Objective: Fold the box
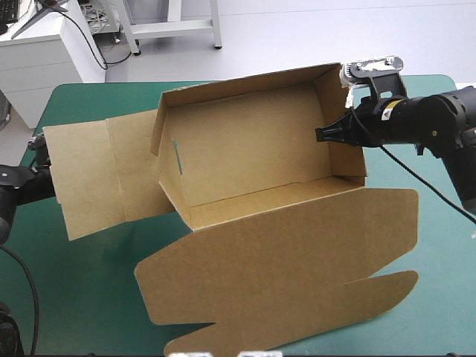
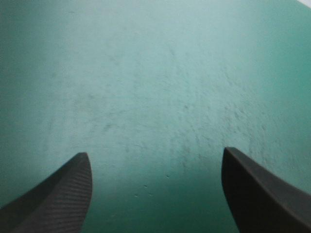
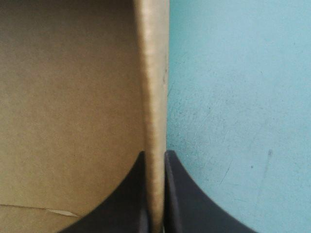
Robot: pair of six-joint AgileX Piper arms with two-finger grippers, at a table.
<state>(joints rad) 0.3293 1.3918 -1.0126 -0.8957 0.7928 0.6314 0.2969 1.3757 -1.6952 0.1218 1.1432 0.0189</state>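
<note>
Counter [image 1: 89, 290]: a teal-green cover [image 2: 155, 73] lies over it. It is bare and smooth where it shows, with faint scuffs and small dark specks in the wrist views.
Box [image 1: 253, 149]: brown board at the middle of the counter, formed into an open tray whose inside faces up.
Walls: the far wall, left wall and right wall [image 1: 343, 126] are raised. The left wall has a narrow slot [image 1: 178, 156] cut in it.
Lid [image 1: 297, 275]: it lies flat, spread from the tray toward the counter's near edge, and its rounded tuck flaps reach nearly to that edge.
Side panel [image 1: 89, 175]: a wide unfolded flap runs from the tray toward the counter's left edge. It may hang slightly off the cover, but the view does not settle that.
Right end effector [image 1: 321, 134]: it is clamped on the box's right wall from above, one black finger inside the tray and one outside. In its own view the wall's edge [image 3: 154, 97] stands between the nearly closed fingers [image 3: 181, 194], with brown board on one side and teal-green cover on the other.
Left end effector [image 2: 155, 152]: its fingers stand well apart with nothing between them, above bare cover.
Left arm [image 1: 16, 184]: it sits at the counter's left edge, partly hidden behind the side panel.
Room: pale grey floor [image 1: 312, 37] lies beyond the far edge, and a white cabinet [image 1: 37, 63] stands past the far left corner.
</note>
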